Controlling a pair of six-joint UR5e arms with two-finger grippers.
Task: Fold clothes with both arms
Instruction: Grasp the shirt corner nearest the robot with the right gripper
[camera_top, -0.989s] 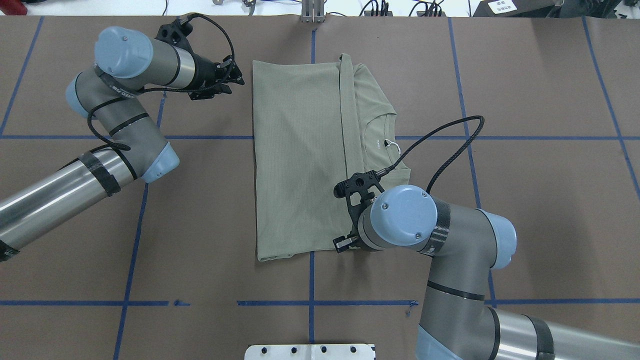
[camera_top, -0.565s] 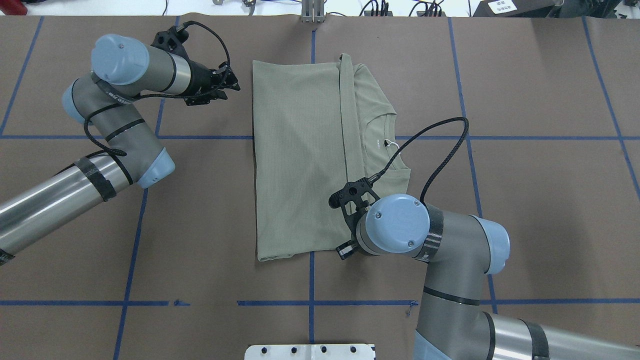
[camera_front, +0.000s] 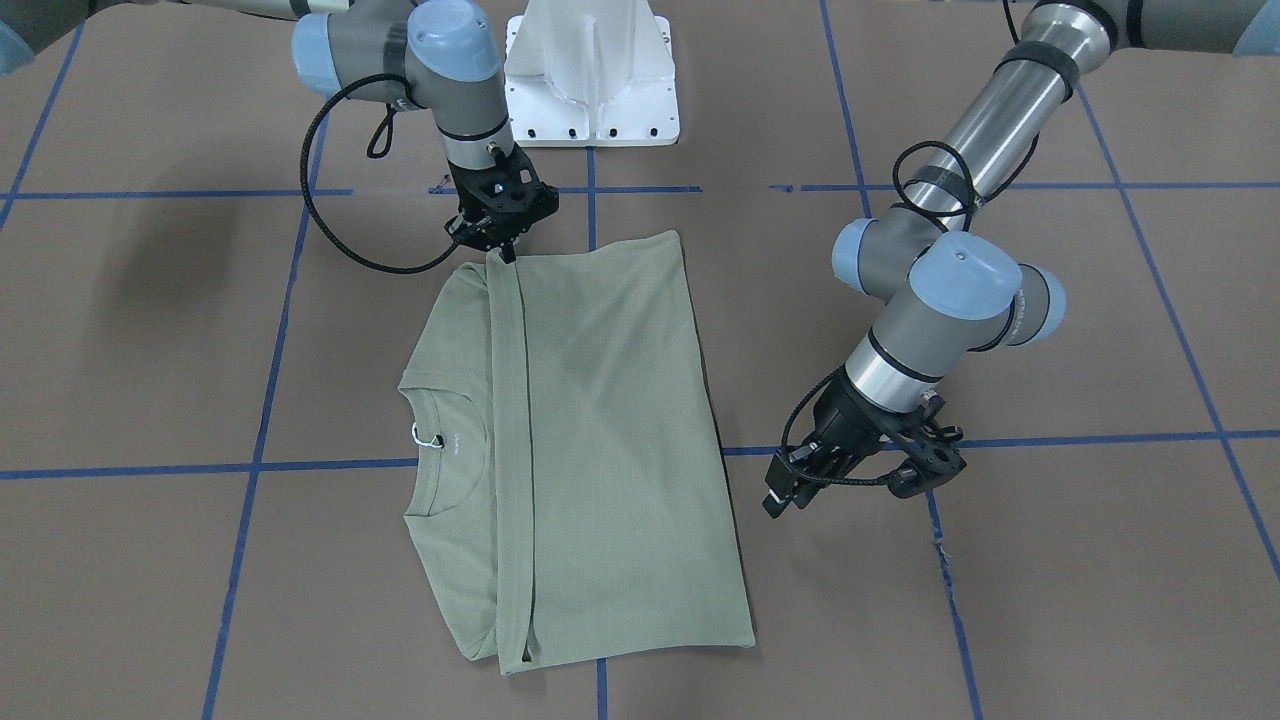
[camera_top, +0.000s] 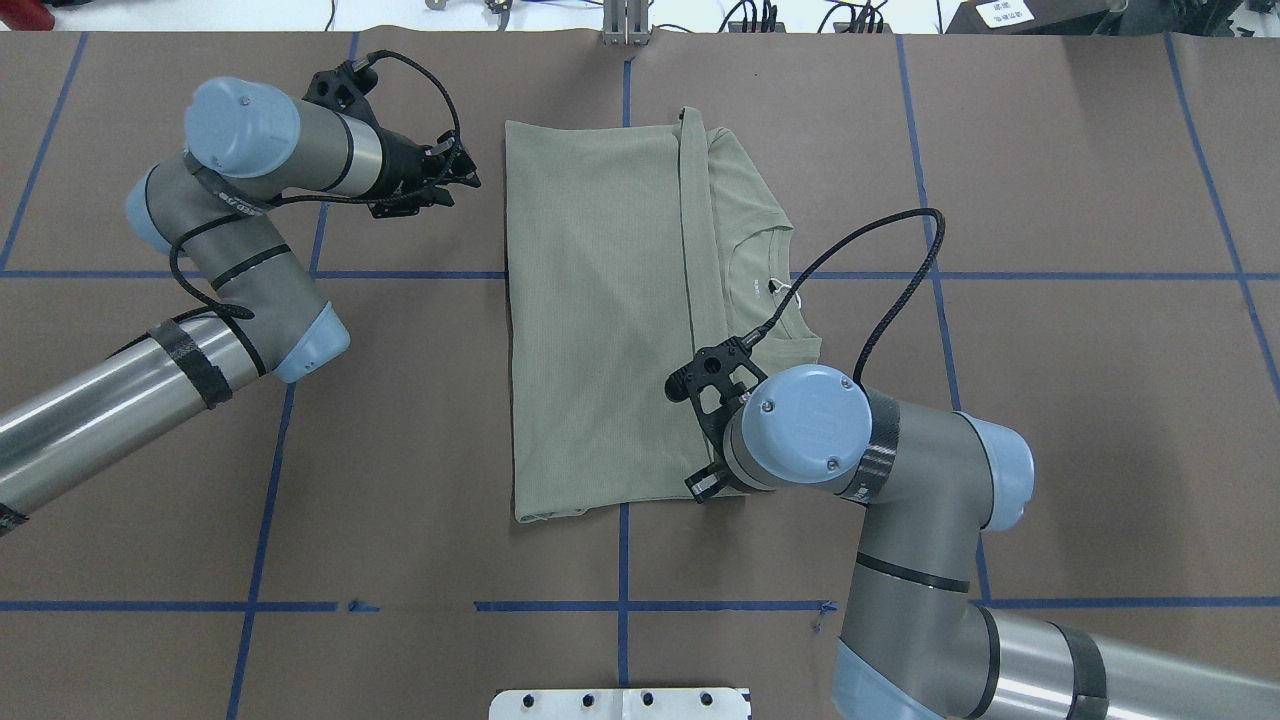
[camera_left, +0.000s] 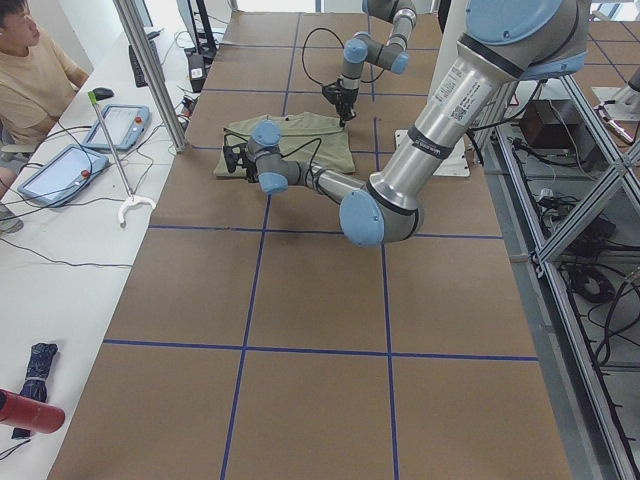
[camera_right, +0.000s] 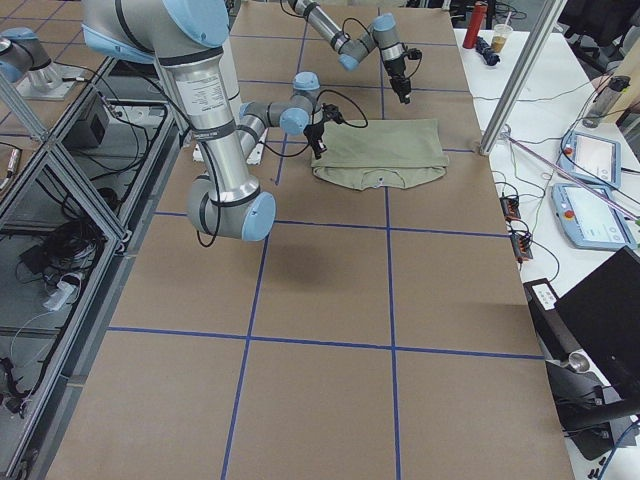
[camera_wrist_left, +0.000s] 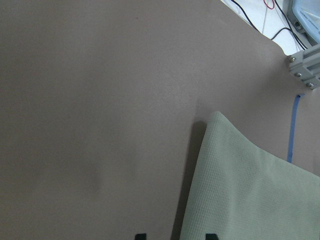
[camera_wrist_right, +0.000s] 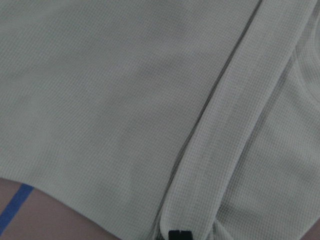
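Lying flat near the middle of the brown paper-covered table (camera_top: 1050, 420), across its blue tape lines (camera_top: 400, 274), the sage-green long-sleeved knit shirt (camera_top: 600, 300) is resting as a folded oblong. Its round collar (camera_front: 487, 440) and small white tag (camera_front: 428, 437) are showing on the robot's right side. A long folded strip of cloth (camera_top: 690, 250) is running from the far edge to the near hem.

The right arm is bending down over the shirt's near edge, and the right gripper (camera_front: 497, 250) is meeting the cloth at the near end of that strip. In the right wrist view its black fingertips (camera_wrist_right: 179, 234) are showing as one dark block with the knit gathering up to it, so the jaws are pressed together and appear to be pinching the strip's end.

The left gripper (camera_top: 462, 172) is hanging just beside the shirt's left edge, close to the far corner and not touching it. Its jaws are standing spread: the left wrist view is showing two separate fingertips (camera_wrist_left: 211, 235) above the table, with the shirt's edge running down between them.
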